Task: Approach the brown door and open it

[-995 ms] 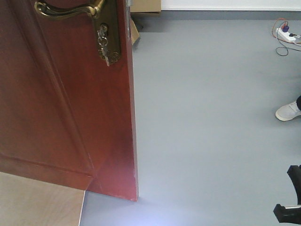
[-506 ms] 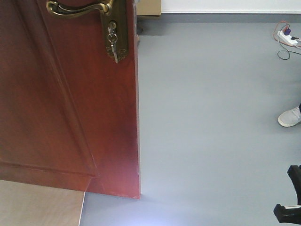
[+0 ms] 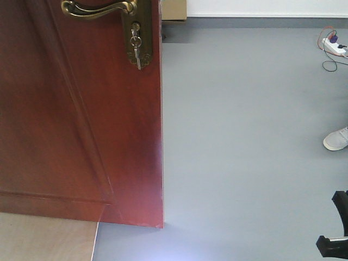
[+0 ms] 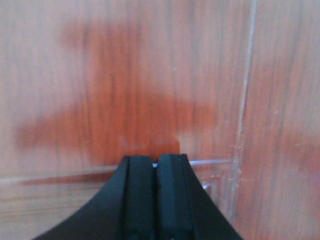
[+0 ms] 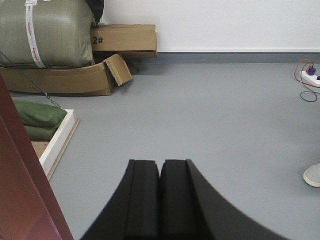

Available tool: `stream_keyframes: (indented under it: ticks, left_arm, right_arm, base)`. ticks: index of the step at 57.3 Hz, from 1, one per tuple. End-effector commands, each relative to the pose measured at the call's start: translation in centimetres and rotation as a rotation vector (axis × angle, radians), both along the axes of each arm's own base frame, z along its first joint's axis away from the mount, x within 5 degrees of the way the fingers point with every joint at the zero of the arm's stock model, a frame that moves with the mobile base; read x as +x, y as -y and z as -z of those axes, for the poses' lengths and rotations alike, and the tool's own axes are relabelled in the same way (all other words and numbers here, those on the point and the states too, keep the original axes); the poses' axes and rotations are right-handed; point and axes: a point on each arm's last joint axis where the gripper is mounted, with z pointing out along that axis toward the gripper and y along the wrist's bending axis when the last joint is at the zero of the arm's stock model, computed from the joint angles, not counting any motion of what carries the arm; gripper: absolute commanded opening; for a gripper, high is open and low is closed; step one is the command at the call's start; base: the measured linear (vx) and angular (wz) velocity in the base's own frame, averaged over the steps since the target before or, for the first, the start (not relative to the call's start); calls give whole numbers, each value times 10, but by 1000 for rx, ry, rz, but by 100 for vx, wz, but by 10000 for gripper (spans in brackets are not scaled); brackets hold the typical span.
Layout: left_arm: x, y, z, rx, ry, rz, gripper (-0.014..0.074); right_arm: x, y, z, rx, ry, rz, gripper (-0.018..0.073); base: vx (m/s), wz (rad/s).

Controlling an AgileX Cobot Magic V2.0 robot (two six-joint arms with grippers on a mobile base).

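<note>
Door: the brown door (image 3: 81, 136) fills the left of the front view, its free edge upright, with grey floor (image 3: 244, 136) open to the right of the door.
Change: over the last second the door's lever handle (image 3: 98, 8), brass plate (image 3: 138, 32) and hanging key (image 3: 137, 51) have slid rightward in the front view, and the door's bottom corner has shifted right and risen a little.
Other drift: the white shoe (image 3: 337, 139) and power strip (image 3: 333, 42), well right of the door, moved only slightly.
Meaning: the door's angle to the robot is changing, so it is probably swinging; whether the leaf or the base does the moving cannot be told.
Left gripper: the left gripper (image 4: 155, 165) has its fingers pressed together, holding nothing, close against the door's panel; contact cannot be confirmed.
Right gripper: the right gripper (image 5: 160, 167) is closed and empty, pointing past the door's edge.
Open box: beyond the door, a torn cardboard box (image 5: 65, 80) holds a large green sack (image 5: 50, 32).
Second box: a box marked "2#" (image 5: 125, 39) sits shut beside that sack; its contents are hidden.
Frame: just beyond the door, a white-edged frame (image 5: 57, 142) holds green bags (image 5: 37, 114).
</note>
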Motion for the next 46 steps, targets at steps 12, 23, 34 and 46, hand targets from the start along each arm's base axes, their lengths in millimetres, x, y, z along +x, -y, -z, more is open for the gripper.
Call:
stream_keyframes:
  ticks: [12, 23, 34, 46]
  left_arm:
    - [-13, 1, -22, -52, 64, 21, 36]
    - [-13, 1, -22, -52, 64, 21, 36]
    - [-13, 1, -22, -52, 64, 21, 36]
    - [-13, 1, -22, -52, 64, 21, 36]
  right_arm:
    - [2, 0, -6, -6, 78, 4, 0]
    - [2, 0, -6, -6, 78, 4, 0]
    - [2, 0, -6, -6, 78, 4, 0]
    - [2, 0, -6, -6, 78, 4, 0]
  base:
    - [2, 1]
    - [1, 0]
    - [1, 1]
    - [0, 0]
